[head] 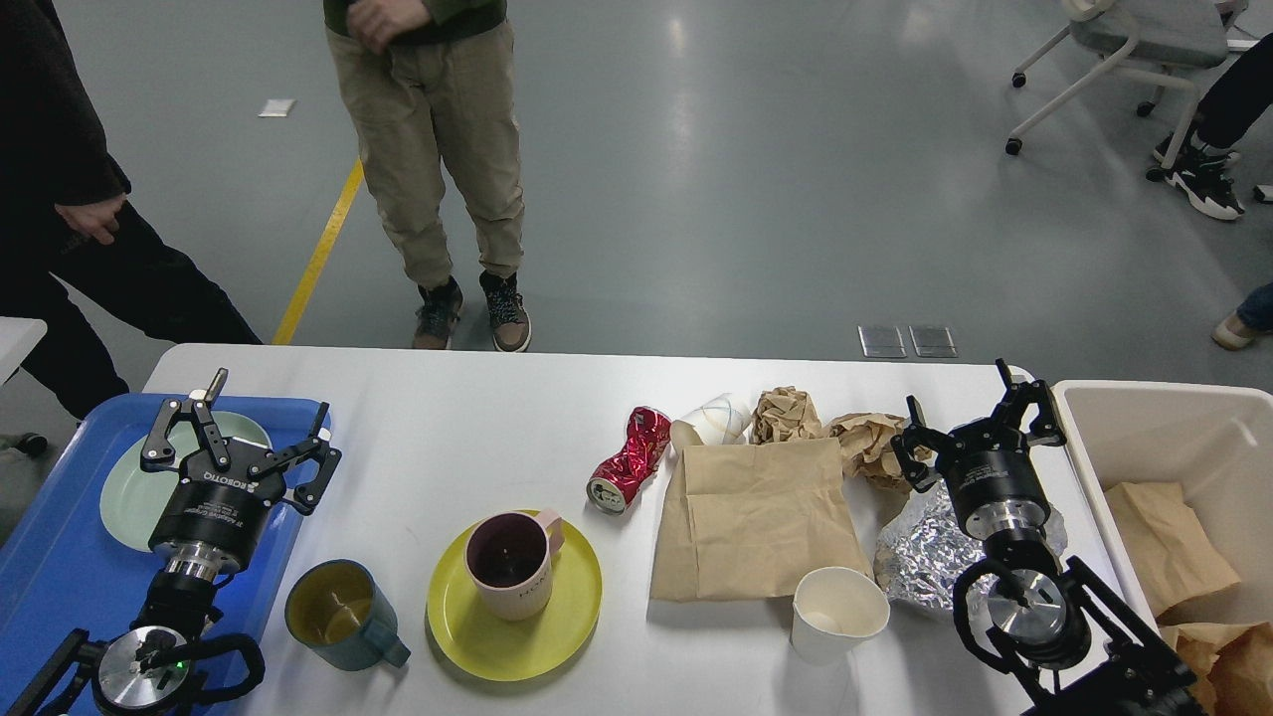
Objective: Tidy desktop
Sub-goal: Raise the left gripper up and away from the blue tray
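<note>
The white desktop [477, 418] carries a crushed red can [629, 460], a flat brown paper bag [761, 517], crumpled brown paper [786, 415], a white paper cup [837, 614], a tipped white cup [718, 418], crumpled foil [920, 552], a pink mug [512, 562] on a yellow plate [577, 607], and a blue-green mug [338, 612]. My left gripper [239, 428] is open above the blue tray [60, 557], over a pale green plate [124, 497]. My right gripper [970, 418] is open, empty, above the crumpled paper and foil.
A beige bin [1164, 418] at the right holds brown paper scraps [1164, 547]. Two people stand beyond the table's far edge, one in khaki trousers [438, 149]. An office chair [1124, 50] is at the far right.
</note>
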Tool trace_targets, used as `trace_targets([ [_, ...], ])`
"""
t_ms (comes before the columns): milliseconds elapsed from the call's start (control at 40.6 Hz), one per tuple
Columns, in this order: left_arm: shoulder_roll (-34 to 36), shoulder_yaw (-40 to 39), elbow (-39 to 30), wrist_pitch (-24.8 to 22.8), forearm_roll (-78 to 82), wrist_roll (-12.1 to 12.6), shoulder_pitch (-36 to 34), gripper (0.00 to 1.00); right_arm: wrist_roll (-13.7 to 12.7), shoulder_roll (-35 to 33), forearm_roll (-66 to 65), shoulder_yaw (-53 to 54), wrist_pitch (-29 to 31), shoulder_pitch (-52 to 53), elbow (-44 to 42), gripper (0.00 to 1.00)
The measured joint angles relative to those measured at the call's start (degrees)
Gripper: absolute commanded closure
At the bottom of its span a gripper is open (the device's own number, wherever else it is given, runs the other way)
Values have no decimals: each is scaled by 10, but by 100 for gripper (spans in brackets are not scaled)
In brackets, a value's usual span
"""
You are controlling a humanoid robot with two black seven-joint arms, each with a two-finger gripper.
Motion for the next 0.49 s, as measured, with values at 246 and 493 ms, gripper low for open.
trace_targets([
  [246,-1,-3,-3,4,0,0,-4,3,0,0,0,0,0,0,-1,0],
  [493,4,-2,-3,8,0,4,-9,3,0,0,0,0,0,0,-1,0],
])
